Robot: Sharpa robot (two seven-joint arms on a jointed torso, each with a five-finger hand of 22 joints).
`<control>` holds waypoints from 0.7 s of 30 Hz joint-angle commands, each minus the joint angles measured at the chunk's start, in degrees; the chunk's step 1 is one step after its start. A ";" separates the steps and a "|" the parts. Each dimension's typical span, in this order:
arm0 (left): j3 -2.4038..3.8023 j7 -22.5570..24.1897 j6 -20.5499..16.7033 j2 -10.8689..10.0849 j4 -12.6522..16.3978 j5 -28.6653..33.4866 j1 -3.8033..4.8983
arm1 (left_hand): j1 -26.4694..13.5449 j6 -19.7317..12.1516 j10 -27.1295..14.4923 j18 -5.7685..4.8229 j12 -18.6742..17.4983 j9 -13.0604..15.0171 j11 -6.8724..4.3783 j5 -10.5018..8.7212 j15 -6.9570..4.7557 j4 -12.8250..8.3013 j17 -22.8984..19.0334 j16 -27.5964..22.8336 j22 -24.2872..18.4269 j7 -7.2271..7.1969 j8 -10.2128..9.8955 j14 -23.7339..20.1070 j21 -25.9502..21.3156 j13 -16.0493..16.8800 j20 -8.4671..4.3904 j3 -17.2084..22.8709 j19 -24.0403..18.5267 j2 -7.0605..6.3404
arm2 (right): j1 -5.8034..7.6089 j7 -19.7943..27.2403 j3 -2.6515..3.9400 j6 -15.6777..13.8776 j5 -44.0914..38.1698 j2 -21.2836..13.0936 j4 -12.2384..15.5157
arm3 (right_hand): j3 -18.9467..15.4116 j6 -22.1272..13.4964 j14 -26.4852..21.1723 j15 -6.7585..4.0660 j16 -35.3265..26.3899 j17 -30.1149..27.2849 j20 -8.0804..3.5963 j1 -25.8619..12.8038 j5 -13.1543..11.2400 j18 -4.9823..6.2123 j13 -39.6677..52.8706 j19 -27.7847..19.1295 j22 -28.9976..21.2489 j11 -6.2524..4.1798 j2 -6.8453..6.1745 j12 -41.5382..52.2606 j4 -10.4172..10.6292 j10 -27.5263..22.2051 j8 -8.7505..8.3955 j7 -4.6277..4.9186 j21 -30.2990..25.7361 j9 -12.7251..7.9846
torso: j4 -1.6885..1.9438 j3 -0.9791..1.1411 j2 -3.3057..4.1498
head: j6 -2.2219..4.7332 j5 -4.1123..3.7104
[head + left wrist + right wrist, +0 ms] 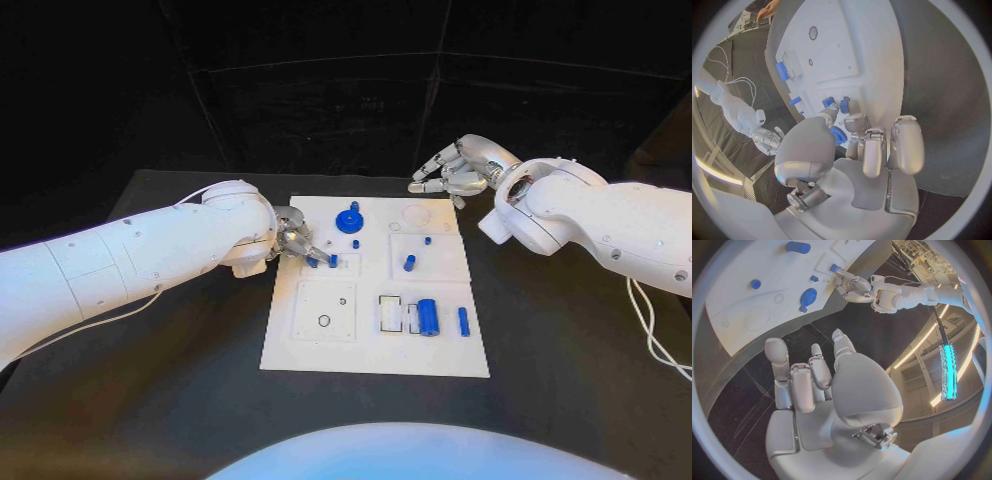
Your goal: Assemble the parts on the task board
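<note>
We see the left hand (293,238) at the task board's (375,345) left edge, thumb tip at a small blue peg (332,261). The right hand (459,168), upper right of centre, hovers with fingers loosely spread, holding nothing.

Dim black surround, bluish light overhead, sharp head view, fisheye-bent wrist views.

Black tabletop in a dark room

The tabletop (173,400) is matte black, backed by dark wall panels (346,90) with faint seams. Beyond the right robot hand (817,390), a cyan light strip (949,371) and thin warm light lines (920,347) glow overhead.
</note>
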 commanded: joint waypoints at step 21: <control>0.04 -0.69 0.26 0.25 -0.18 0.12 0.08 | 6.45 0.04 0.11 -0.85 -0.22 0.24 -0.05 -0.22 -0.45 -2.11 15.09 0.36 -0.38 -0.14 -0.65 5.85 -0.60 -0.29 -0.56 -1.34 1.38 3.66 | 0.13 0.43 0.03 -0.24 -0.03 0.02 0.05 | -0.47 -0.37 2.67 -0.42 -0.29 -0.05 0.08 -0.17 0.30 0.81 -0.01 -0.31 -0.08 -0.14 0.43 -0.22 0.06 -0.42 0.22 -0.11 -0.40 -0.07 | 0.02 -0.05 -0.03 | -0.02 -0.11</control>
